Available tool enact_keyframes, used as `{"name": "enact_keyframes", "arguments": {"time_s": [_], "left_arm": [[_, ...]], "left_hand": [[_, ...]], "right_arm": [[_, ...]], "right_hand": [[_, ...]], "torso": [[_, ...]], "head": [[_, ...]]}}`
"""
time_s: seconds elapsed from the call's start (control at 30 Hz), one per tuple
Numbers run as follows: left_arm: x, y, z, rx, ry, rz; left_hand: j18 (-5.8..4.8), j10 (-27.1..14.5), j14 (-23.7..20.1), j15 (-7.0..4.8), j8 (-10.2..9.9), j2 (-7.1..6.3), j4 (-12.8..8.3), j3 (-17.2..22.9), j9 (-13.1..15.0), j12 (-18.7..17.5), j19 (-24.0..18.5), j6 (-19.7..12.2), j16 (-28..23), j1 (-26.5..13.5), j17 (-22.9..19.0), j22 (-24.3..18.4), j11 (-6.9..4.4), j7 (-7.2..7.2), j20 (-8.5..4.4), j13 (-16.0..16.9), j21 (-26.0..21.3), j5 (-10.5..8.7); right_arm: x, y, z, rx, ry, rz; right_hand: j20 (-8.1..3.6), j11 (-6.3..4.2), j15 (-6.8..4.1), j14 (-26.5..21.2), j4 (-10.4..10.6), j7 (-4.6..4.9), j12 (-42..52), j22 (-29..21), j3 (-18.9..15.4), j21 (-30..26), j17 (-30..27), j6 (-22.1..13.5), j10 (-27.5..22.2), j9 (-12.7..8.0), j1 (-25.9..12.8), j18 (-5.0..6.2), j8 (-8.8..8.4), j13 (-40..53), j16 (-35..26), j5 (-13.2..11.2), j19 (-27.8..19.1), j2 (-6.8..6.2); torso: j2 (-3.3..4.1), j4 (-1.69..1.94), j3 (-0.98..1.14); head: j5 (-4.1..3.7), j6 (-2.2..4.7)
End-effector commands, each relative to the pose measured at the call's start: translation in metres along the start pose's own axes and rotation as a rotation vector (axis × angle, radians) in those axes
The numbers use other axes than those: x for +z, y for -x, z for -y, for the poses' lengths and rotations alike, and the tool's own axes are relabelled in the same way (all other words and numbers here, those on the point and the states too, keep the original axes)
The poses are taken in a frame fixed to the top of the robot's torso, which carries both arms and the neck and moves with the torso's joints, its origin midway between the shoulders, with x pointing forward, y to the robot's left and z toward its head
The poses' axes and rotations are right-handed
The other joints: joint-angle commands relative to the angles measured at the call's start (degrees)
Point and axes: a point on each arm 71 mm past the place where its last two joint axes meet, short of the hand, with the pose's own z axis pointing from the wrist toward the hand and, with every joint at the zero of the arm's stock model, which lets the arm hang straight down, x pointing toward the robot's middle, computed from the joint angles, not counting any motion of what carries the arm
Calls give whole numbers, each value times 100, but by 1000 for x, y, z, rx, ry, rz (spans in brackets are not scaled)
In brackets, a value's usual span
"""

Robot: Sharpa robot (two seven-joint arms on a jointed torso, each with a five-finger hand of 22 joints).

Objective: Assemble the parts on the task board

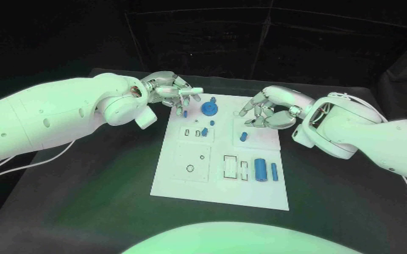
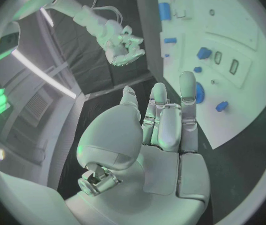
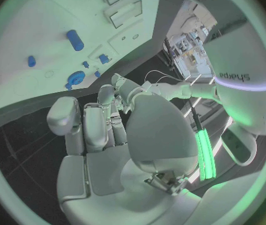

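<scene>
- While both silver many-fingered hands hover at the far end of the white rectangular task board point(image 1: 222, 174), neither holds anything.
- Left hand point(image 1: 170, 90) sits over the board's far left corner, fingers extended and apart, nothing between them; the left wrist view shows the fingers point(image 2: 159, 116) straight and side by side, tips near the board's edge.
- Right hand point(image 1: 267, 108) is over the board's far right corner, fingers loosely curled downward, apart, nothing visibly pinched; the tips do not touch the board.
- Round blue disc part point(image 1: 209, 109) lies at the far end of the board, between the two hands, just beside the left hand's fingertips.
- Small blue peg point(image 1: 185, 113) sits next to the disc on its left side, under the left fingers.
- Small blue block part point(image 1: 204, 131) rests nearer the board's middle, beside two small slot outlines.
- Short blue oblong part point(image 1: 243, 136) lies on the right half of the board, just below the right hand.
- Wide blue cylinder part point(image 1: 260, 170) and thin blue bar part point(image 1: 274, 171) lie side by side at the near right of the board, next to rectangular recess outlines.
- Board rests flat on the black table point(image 1: 84, 201), close to the table's far edge.
</scene>
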Motion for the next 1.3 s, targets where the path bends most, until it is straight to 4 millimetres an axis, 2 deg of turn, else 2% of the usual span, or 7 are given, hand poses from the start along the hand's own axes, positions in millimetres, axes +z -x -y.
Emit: {"name": "enact_keyframes", "arguments": {"time_s": [0.03, 0.2, 0.43, 0.6, 1.13, 1.17, 1.3], "left_arm": [[2, -5, -7, 409, 279, -100], [15, -4, 10, 566, 362, -92], [42, -10, 26, 705, 423, -89], [54, -16, 29, 750, 440, -93], [83, -41, 23, 834, 515, -193], [84, -42, 22, 836, 518, -196], [89, -47, 21, 852, 530, -214]], "left_hand": [[59, 180, 242, -52, 221, -1, 99, -79, 106, 146, 197, 162, 306, -140, 491, 144, -86, -76, -57, 37, 122, -10], [-105, 416, 512, -205, 702, -7, 261, -187, 408, 400, 811, 218, 749, -211, 1238, 1046, -247, -234, -213, 132, 769, -6], [-150, 606, 554, -253, 1048, -84, 512, -393, 670, 669, 968, 101, 838, -391, 1400, 1319, -315, -299, -289, 443, 954, -18], [-172, 657, 572, -277, 1163, -115, 541, -457, 756, 733, 1023, 88, 879, -423, 1480, 1434, -332, -329, -307, 525, 1023, -20], [-209, 755, 609, -300, 1330, -51, 497, -434, 891, 858, 1123, 17, 963, -337, 1635, 1644, -357, -352, -333, 687, 1161, -15], [-207, 751, 609, -300, 1331, -52, 497, -435, 893, 854, 1120, 13, 962, -337, 1633, 1637, -356, -352, -333, 681, 1157, -15], [-205, 704, 606, -288, 1335, -77, 507, -461, 919, 821, 1100, -103, 963, -355, 1634, 1612, -338, -326, -329, 634, 1142, -17]], "right_arm": [[-9, 7, 11, 302, -93, 13], [-19, 18, 27, 346, -146, 63], [-21, 25, 42, 362, -190, 84], [-20, 26, 45, 364, -201, 86], [-14, 28, 49, 349, -211, 113], [-14, 28, 49, 349, -210, 117], [-13, 30, 50, 365, -203, 148]], "right_hand": [[26, 1, 30, 125, 50, -9, -30, -20, -10, -26, -8, 33, -35, -13, -62, 57, 16, -19, -24, 46, -5, -10], [30, 3, 32, 124, 70, -6, -44, -47, -25, -41, -24, 22, -48, -25, -73, 62, 10, -41, -41, 100, -12, -6], [36, 13, 39, 103, 114, 4, -140, -181, -70, -108, -123, -17, -113, -49, -114, 85, -10, -143, -125, 186, -63, -26], [40, 16, 42, 100, 148, 6, -152, -207, -100, -128, -134, -31, -125, -60, -142, 89, -13, -166, -143, 238, -69, -31], [42, 20, 44, 99, 200, 12, -181, -311, -164, -192, -177, -80, -159, -86, -161, 105, -22, -233, -197, 478, -93, -72], [43, 22, 46, 89, 204, 14, -268, -369, -167, -221, -216, -91, -212, -89, -163, 114, -26, -313, -230, 500, -119, -77], [83, 75, 93, -268, 257, 61, -857, -1816, -128, -1038, -1179, -219, -642, -95, -146, 350, -26, -835, -1112, 666, -816, -112]], "torso": [[-81, -52, 47], [-142, -70, 68], [-206, -111, 100], [-228, -124, 110], [-198, -123, 88], [-196, -123, 88], [-192, -126, 84]], "head": [[26, -7], [13, -13], [26, -51], [34, -82], [50, -98], [47, -97], [40, -108]]}}
